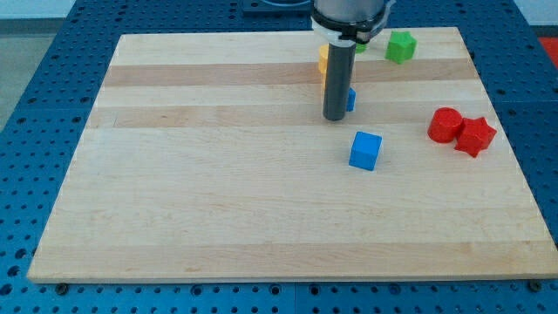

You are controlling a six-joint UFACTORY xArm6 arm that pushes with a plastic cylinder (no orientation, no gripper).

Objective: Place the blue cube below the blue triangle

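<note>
The blue cube (pixel 365 150) sits on the wooden board (pixel 218 174), right of centre. My tip (pixel 335 118) rests on the board just up and left of the cube, a short gap apart. A blue block, likely the blue triangle (pixel 350 99), peeks out at the right side of the rod, mostly hidden behind it. It lies above the cube in the view.
A yellow block (pixel 323 59) is partly hidden behind the rod near the view's top. A green star-like block (pixel 401 46) sits at the top right, with another green piece (pixel 360 46) beside the rod. A red cylinder (pixel 445 125) and a red star (pixel 475 135) touch at the right.
</note>
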